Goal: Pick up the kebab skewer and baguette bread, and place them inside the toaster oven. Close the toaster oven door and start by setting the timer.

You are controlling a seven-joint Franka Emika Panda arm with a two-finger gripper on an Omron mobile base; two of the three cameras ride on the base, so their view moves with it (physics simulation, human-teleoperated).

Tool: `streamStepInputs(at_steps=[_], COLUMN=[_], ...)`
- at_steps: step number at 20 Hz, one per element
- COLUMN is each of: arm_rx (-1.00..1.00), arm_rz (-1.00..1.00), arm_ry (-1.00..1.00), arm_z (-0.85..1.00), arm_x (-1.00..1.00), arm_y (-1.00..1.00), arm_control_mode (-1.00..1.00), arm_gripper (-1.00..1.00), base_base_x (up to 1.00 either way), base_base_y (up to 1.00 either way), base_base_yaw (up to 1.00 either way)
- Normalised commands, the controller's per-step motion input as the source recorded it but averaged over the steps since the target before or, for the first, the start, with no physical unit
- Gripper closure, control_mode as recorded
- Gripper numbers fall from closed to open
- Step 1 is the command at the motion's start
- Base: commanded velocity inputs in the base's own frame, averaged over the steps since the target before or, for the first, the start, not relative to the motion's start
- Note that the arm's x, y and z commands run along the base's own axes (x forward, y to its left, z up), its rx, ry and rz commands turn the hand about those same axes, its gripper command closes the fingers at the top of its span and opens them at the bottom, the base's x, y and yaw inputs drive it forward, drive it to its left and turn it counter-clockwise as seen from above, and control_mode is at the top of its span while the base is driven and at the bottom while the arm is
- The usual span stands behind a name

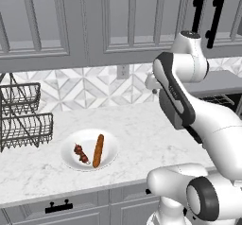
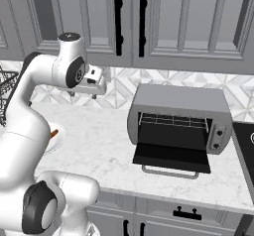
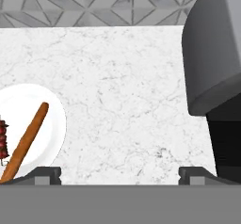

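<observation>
No writing, brand or label can be read on anything here.

The baguette bread (image 1: 98,150) lies on a white plate (image 1: 109,143) near the front edge of the marble counter (image 1: 137,129), left part. Its long axis runs front to back with a slight lean, the far end tipped a little to the right in the left base view. The kebab skewer (image 1: 81,153) lies just left of it on the same plate, shorter, angled from back-left to front-right; the two are close but whether they touch cannot be told.

The toaster oven (image 2: 181,123) stands on the right part of the counter, against the tiled wall, its front facing the counter's front edge. The toaster oven door (image 2: 172,158) hangs down flat, handle toward the front; the wire rack shows inside the black cavity.

The gripper (image 3: 120,173) hangs above mid-counter, between plate and oven, fingers spread wide and holding nothing. A wire basket rack (image 1: 21,117) sits at the counter's left end.
</observation>
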Motion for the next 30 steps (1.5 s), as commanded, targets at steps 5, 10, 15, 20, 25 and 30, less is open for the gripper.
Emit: streamStepInputs(at_steps=[5, 10, 15, 20, 25, 30], arm_rx=[0.0, 0.0, 0.0, 0.0, 0.0, 0.0], arm_rz=[0.0, 0.0, 0.0, 0.0, 0.0, 0.0], arm_ry=[0.0, 0.0, 0.0, 0.0, -0.06, -0.08], arm_z=[0.0, 0.0, 0.0, 0.0, -0.06, -0.1], arm_x=[0.0, 0.0, 0.0, -0.08, -0.89, -0.35], arm_y=[0.0, 0.0, 0.0, -0.09, -0.92, -0.88], arm_control_mode=[1.0, 1.0, 1.0, -1.0, -1.0, -1.0], arm_gripper=[-1.0, -1.0, -1.0, -1.0, -1.0, -1.0], base_base_x=[0.48, 0.66, 0.18, 0.0, 0.0, 0.0], base_base_y=[0.0, 0.0, 0.0, 0.0, 0.0, 0.0], base_base_yaw=[-0.07, 0.0, 0.0, 0.0, 0.0, 0.0])
